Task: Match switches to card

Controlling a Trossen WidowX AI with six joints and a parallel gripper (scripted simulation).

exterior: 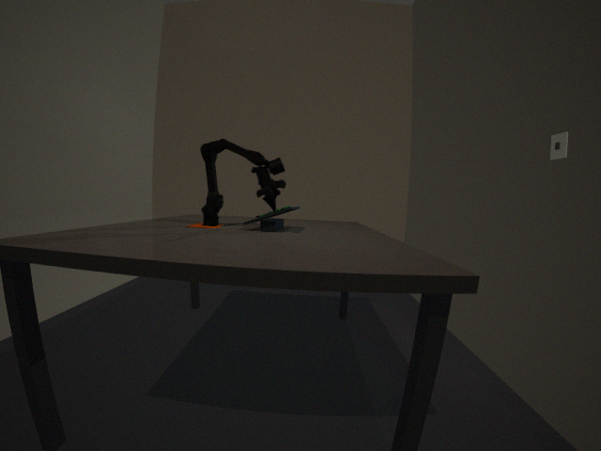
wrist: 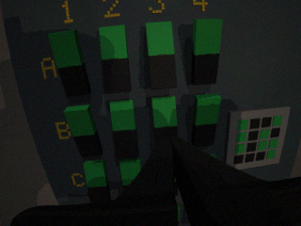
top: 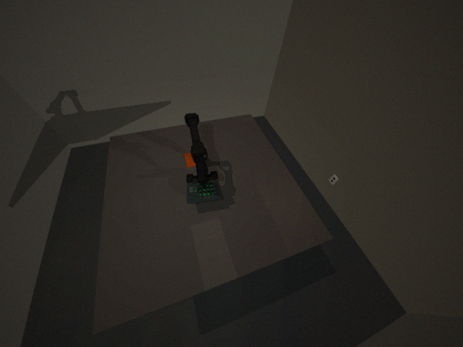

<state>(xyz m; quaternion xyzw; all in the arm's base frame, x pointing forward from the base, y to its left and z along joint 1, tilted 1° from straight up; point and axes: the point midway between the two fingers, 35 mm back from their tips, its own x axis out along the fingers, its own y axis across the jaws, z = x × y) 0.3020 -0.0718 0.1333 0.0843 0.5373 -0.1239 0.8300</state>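
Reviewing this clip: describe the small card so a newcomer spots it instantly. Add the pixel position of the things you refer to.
On the table is a tilted dark blue-grey panel (top: 191, 198) (exterior: 294, 209). Beside its rows of two-tone switches lies a pale-bordered square card (top: 192, 189) (wrist: 229, 155). Unlike the chunky raised switches, it is flat, with tiny green and dark squares.

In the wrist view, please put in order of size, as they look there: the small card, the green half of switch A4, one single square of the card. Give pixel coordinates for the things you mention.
1. Small card (top: 192, 189) (wrist: 229, 155)
2. Green half of switch A4 (wrist: 207, 37)
3. One card square (wrist: 277, 121)
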